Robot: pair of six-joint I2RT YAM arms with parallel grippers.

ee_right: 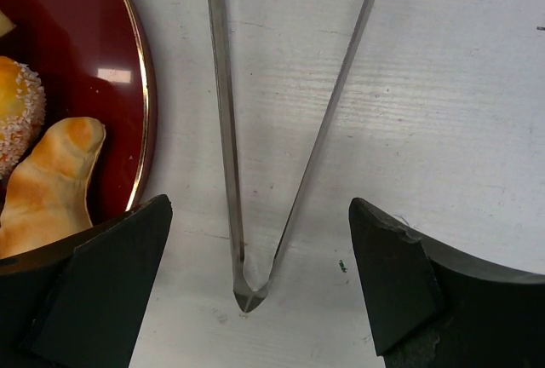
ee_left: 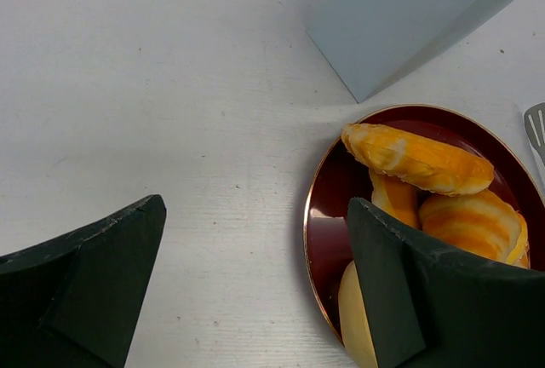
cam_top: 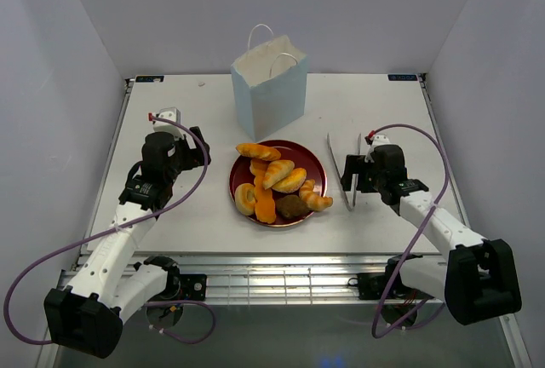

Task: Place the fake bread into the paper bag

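Note:
The fake bread (cam_top: 274, 181) is a pile of golden, orange and one dark brown toy pastries on a round dark red plate (cam_top: 311, 159) at the table's middle. The pale blue paper bag (cam_top: 271, 89) stands upright and open just behind the plate. My left gripper (cam_top: 203, 151) is open and empty, left of the plate. In the left wrist view the gripper (ee_left: 255, 206) sits over bare table, with the bread (ee_left: 417, 159) and bag (ee_left: 409, 19) to its right. My right gripper (cam_top: 352, 182) is open and empty, right of the plate; the right wrist view shows the gripper (ee_right: 260, 206) and a croissant (ee_right: 51, 185).
Metal tongs (cam_top: 339, 168) lie on the table between the plate and my right gripper. Their joined end (ee_right: 247, 291) lies between my right fingers, not touched. White walls enclose the table on three sides. A metal rail runs along the near edge.

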